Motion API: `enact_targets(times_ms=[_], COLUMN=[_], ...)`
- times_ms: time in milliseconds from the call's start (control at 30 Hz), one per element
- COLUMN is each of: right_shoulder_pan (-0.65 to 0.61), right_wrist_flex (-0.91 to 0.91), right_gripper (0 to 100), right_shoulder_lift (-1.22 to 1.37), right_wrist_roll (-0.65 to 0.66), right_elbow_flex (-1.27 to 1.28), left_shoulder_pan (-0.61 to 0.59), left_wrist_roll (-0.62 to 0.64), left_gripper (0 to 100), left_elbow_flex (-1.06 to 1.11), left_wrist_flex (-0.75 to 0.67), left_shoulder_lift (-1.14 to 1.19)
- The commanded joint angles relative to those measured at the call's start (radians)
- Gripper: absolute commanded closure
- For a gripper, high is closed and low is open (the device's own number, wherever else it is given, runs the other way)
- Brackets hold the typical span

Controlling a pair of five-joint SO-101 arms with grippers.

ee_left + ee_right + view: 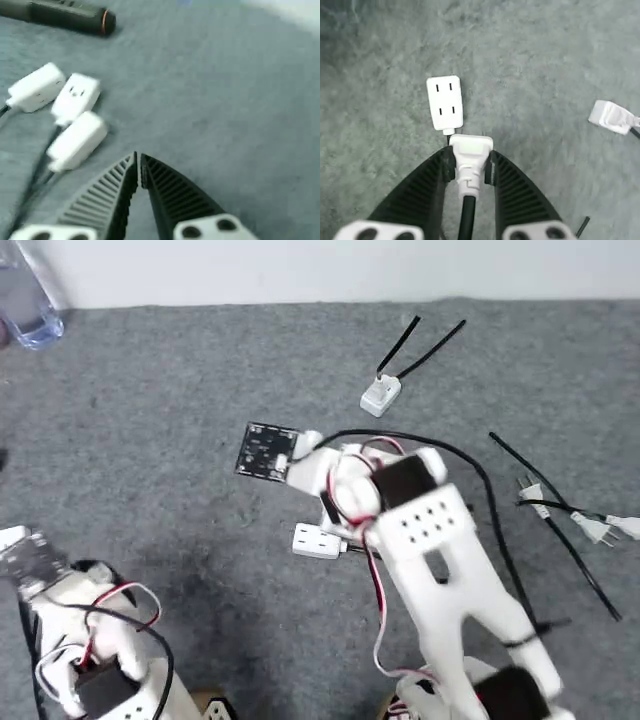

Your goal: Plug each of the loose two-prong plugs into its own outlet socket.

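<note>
- Two arms work over a grey table [150, 440]; the right one is on the job and the left one is moving empty.
- Right end effector [469, 156]: clenched on a white two-prong plug [470, 149]. It grips the plug's flanks, and the black cord [466, 220] trails back between the jaws. Holding it by the body probably leaves the front free for insertion; the prongs themselves are hidden.
- The white outlet socket block [445, 102] lies flat just ahead of the held plug, with its two pairs of slots facing up. The plug's front is up in the air, clear of the block, not over the slots, so I judge insertion not yet done.
- In the high view this block [318, 540] lies just beside the right arm's wrist.
- The next move likely calls for lowering the plug and turning it so the prongs meet one slot pair squarely. The block is unanchored and could slide if pushed sideways.
- Left end effector [138, 161]: jaws drawn together on nothing, above bare table, on the move.
- Near it lie three white cord-end blocks [77, 140], one showing a slotted face, and beyond them a black cylinder [65, 17].
- Loose plugs [598, 530] on black cords wait well apart, towards the table's right side. Another white cord-end piece [380, 396] lies farther back.
</note>
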Motion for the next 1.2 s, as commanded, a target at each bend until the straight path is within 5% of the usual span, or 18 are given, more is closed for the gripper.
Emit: enact_targets(times_ms=[0, 433, 1167], right_shoulder_pan=[-0.002, -0.065, -0.142], right_wrist_flex=[-0.039, -0.022, 0.047], right_gripper=[99.1, 99.1, 99.1], right_shoulder_lift=[0.085, 0.426, 0.496], right_wrist_roll=[0.035, 0.189, 0.072], right_elbow_flex=[-0.097, -0.293, -0.296], left_shoulder_pan=[-0.021, -0.025, -0.026], left_wrist_roll=[-0.207, -0.239, -0.241], left_gripper=[99, 99, 99], left_elbow_flex=[0.088, 0.117, 0.117], left_wrist_flex=[-0.025, -0.075, -0.075], left_shoulder_lift=[0.008, 0.008, 0.008])
